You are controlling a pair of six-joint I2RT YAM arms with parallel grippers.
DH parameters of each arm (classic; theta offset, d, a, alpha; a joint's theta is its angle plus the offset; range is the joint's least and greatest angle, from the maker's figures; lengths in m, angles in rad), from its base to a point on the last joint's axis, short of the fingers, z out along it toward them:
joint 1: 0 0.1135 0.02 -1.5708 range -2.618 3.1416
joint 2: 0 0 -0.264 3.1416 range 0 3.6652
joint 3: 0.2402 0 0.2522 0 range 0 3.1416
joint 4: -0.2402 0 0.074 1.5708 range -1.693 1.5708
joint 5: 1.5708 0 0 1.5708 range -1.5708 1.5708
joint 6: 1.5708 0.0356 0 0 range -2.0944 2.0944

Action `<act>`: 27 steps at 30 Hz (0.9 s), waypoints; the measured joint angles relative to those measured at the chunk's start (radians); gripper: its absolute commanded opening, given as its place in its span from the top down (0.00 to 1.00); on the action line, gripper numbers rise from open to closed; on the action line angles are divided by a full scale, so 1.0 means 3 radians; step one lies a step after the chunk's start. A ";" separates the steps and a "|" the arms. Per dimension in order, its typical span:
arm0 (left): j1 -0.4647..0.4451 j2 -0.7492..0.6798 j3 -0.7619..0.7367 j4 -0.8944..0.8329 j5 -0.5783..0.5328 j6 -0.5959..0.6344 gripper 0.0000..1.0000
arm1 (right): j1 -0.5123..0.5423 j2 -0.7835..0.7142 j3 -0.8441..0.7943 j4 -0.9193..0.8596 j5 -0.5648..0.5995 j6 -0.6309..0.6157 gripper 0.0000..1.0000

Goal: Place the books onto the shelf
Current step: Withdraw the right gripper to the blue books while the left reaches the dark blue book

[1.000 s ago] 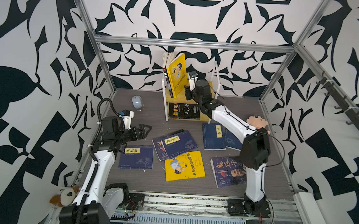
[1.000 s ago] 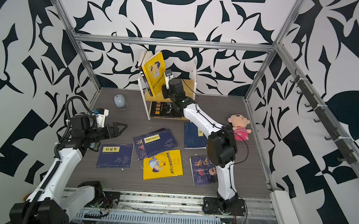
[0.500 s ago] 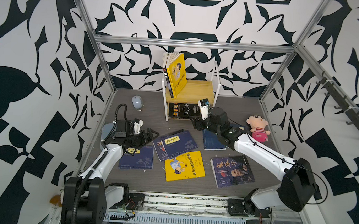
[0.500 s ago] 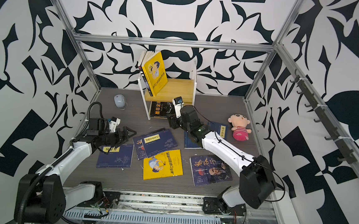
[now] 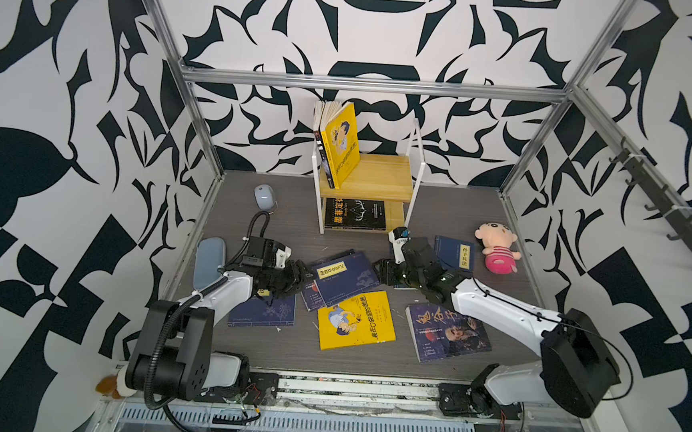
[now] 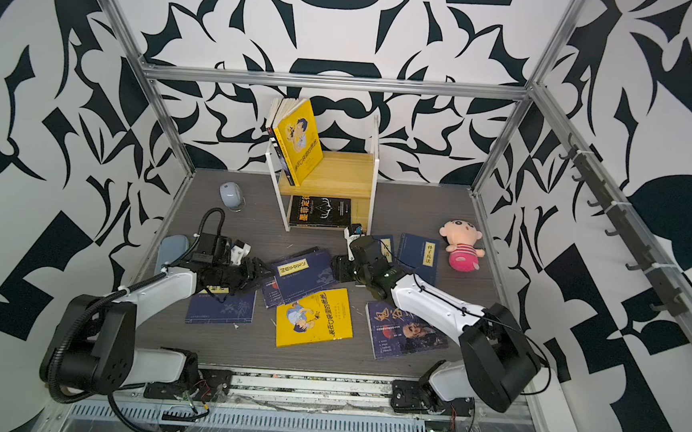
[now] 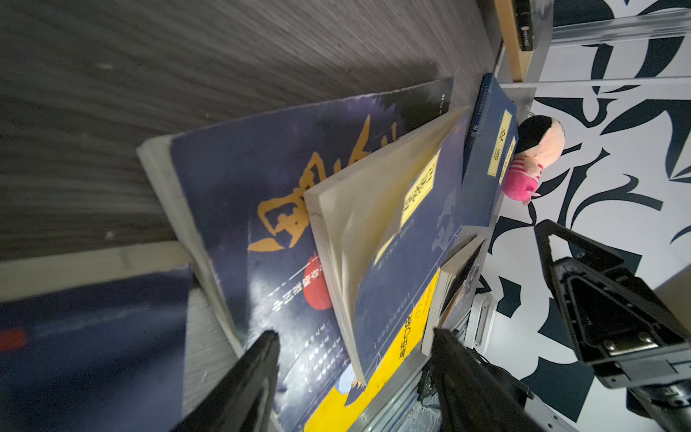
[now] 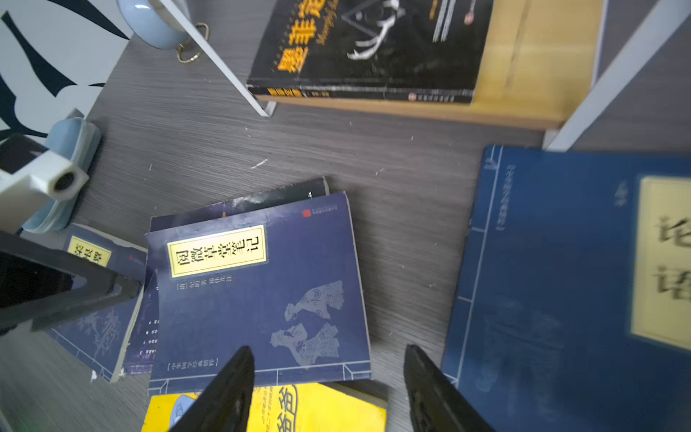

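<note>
Book (image 5: pixel 346 276) between left claw (image 5: pixel 303 276), right claw (image 5: pixel 378 272)

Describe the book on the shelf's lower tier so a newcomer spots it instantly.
Find the wooden shelf at the back wall. Under its top board, one book lies flat. Its cover is black with an orange title, unlike the yellow book standing above.

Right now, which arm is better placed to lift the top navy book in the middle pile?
Left, probably: the left gripper, jaws open, straddles the navy book at its raised page edge; the right gripper hovers open beside its flat far edge.
</note>
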 measured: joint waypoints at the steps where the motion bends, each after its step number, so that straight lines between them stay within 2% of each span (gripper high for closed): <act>1: -0.0013 0.0020 0.0001 0.0015 -0.0001 -0.0010 0.34 | -0.0018 0.0056 -0.0004 0.0033 -0.0056 0.0069 0.35; 10: -0.0120 0.0258 0.0019 0.0153 -0.0009 -0.0093 0.42 | -0.0331 0.0463 -0.0095 0.0412 -0.0530 0.0603 0.35; 15: -0.0137 0.0343 0.0039 0.0216 -0.0014 -0.0120 0.45 | -0.0401 0.0610 -0.0128 0.0577 -0.0675 0.0749 0.36; 23: -0.0141 0.0496 0.0104 0.0286 -0.0045 -0.0140 0.57 | -0.0406 0.0885 -0.0264 0.0912 -0.0936 0.0895 0.36; 25: -0.0144 0.0526 0.0118 0.0292 -0.0050 -0.0140 0.59 | -0.0406 0.0907 -0.0280 0.0994 -0.0982 0.0932 0.38; 27: -0.0144 0.0540 0.0121 0.0299 -0.0060 -0.0139 0.64 | -0.0407 0.0923 -0.0314 0.1102 -0.1038 0.1012 0.48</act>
